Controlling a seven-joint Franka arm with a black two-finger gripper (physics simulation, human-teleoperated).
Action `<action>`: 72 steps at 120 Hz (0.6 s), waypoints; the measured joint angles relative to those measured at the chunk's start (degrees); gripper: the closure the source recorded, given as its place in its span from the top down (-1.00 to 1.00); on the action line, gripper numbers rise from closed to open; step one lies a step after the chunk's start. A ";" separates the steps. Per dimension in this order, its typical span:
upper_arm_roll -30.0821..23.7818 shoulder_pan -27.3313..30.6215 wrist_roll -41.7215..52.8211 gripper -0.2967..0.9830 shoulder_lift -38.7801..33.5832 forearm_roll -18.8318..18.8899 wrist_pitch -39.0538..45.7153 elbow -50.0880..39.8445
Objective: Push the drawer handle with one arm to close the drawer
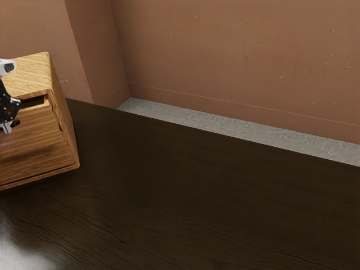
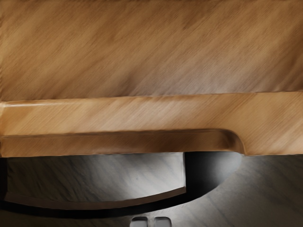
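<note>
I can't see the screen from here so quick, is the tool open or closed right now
Tool: looks closed, tips side by side with barely a sliver between, holding nothing.

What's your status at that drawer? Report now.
Gripper at the drawer front, contact unclear. Dark gap above the front, full closure unconfirmed. Obstruction: can't tell from here.

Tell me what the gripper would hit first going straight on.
Pointing down in front of the drawer, the gripper would probably meet the tabletop first; the black handle lies close to that line, and depth there is unclear.
</note>
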 joint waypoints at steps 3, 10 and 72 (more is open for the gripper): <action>0.00 0.18 0.12 -0.69 0.43 -0.01 -0.01 0.28; 0.03 0.49 0.40 -0.69 1.16 -0.06 -0.04 0.97; -0.05 1.93 3.07 -0.69 7.53 -1.54 -0.73 8.07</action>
